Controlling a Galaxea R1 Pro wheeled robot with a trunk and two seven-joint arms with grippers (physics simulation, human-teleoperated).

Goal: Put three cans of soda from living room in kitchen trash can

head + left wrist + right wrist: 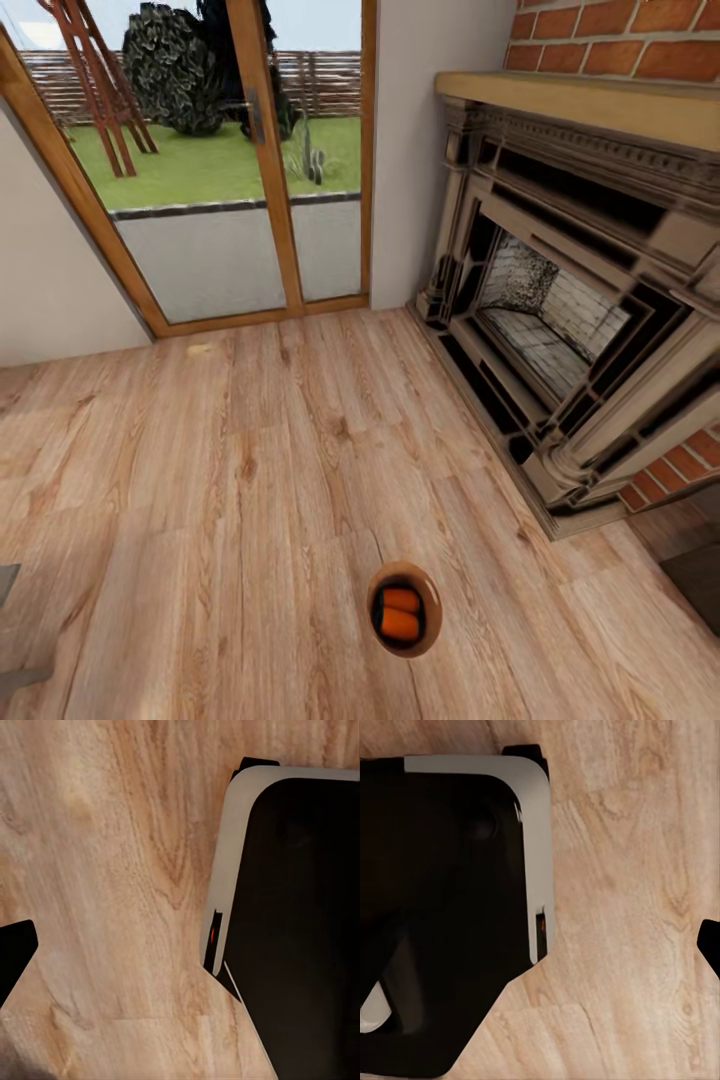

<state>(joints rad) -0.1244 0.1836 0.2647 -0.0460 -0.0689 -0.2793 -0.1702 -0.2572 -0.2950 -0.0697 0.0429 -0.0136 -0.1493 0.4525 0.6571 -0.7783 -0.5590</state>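
On the wood floor (250,480) of the living room, low and just right of centre in the head view, sits the trash can (404,608): upright, mouth open to the camera, brown inner wall, thin paler rim. Two orange soda cans (400,612) lie inside it on their sides, parallel and touching, long axes running roughly across the view. Third can, the dark blue one: can't pick it out, dark gap beside the orange pair is too small to read.

Key relation: bin is dead ahead of the robot and close in, slightly toward the right arm's side, so my call is the right arm is the nearer one. Bin's axis is vertical, so any grab would go at the rim or wall from above or the side.

Jaws: can't tell for either arm. Left wrist view gives floor planks, a black fingertip (15,956) at the edge and the robot's grey-and-black base (300,922). Right wrist view is the same: base (442,907) and a black sliver of fingertip (711,945). Nothing pinched that I can see.

Surroundings: brick fireplace (580,300) to the right, glazed wooden doors (230,170) ahead onto a lawn. Kitchen isn't in frame, so judging by this the bin has yet to be brought there.
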